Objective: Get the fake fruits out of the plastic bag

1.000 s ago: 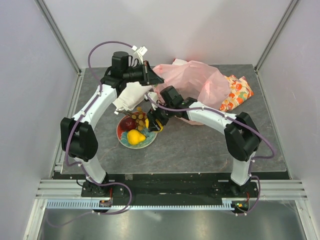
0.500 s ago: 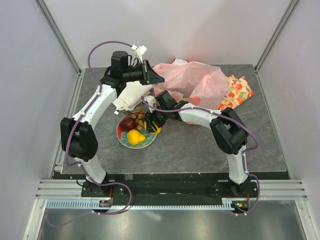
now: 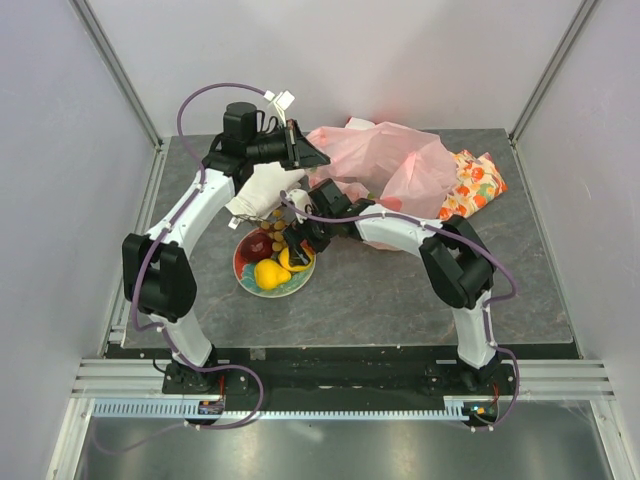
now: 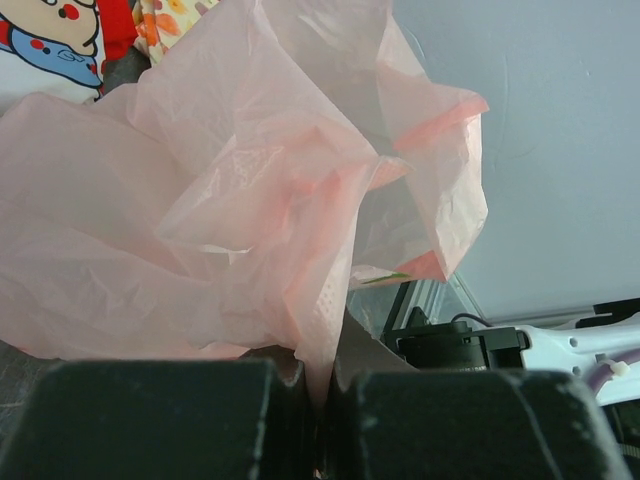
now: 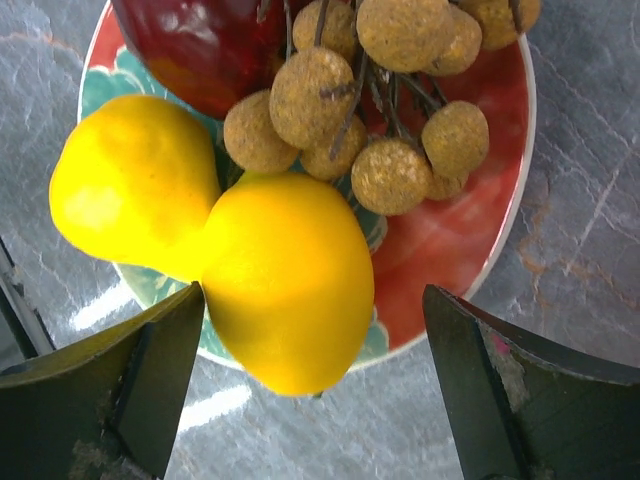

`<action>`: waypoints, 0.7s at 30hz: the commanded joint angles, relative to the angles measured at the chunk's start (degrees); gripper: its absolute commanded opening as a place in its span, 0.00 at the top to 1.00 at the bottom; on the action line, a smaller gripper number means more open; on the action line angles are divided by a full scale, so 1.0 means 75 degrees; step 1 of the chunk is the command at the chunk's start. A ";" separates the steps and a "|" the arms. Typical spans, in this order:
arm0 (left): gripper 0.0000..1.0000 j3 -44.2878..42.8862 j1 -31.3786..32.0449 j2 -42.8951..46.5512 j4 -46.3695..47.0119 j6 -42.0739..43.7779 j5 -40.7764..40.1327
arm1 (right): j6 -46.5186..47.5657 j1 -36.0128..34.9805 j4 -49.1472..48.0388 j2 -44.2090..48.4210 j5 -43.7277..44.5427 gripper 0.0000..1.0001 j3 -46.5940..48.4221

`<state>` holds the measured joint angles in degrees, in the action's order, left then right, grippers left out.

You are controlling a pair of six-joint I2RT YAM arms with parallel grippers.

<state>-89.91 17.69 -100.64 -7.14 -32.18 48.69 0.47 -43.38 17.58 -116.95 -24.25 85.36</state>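
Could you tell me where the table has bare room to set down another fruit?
Bare table lies in front of the plate, down to the near edge, and along the right edge. Crowded: the far side, with bag and cloths.

White shells, black joints and purple cables marked the left arm and right arm; the left gripper and right gripper were black.

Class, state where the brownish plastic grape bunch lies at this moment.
Right wrist view, upper centre: the brownish plastic grape bunch lies on the red flower-patterned plate, the dark red plum at its left and yellow fruits below it.
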 commanded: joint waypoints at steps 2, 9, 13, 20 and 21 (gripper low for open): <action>0.98 0.0046 -0.0027 0.0059 0.0342 -0.0244 0.0329 | 0.0569 0.0158 0.1250 0.1013 0.0081 0.02 0.0512; 0.98 0.0339 -0.0027 0.0270 0.0354 0.0002 0.0200 | 0.2420 0.0895 0.4110 0.2558 -0.0235 0.02 0.1401; 0.98 0.0410 -0.0015 0.0352 0.0237 0.0166 0.0094 | 0.2821 0.1341 0.5131 0.3170 -0.0739 0.02 0.2269; 0.98 0.0819 0.0125 0.0715 -0.0091 0.0681 0.0024 | 0.1615 0.2080 0.3740 0.3452 -0.0038 0.02 0.1816; 0.98 0.0982 0.0125 0.0866 -0.0173 0.0705 -0.0022 | 0.1532 0.2092 0.3378 0.3441 0.0231 0.02 0.1454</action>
<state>-84.90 18.13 -99.13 -6.61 -30.94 48.90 15.99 -27.92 49.43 -90.15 -27.27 102.52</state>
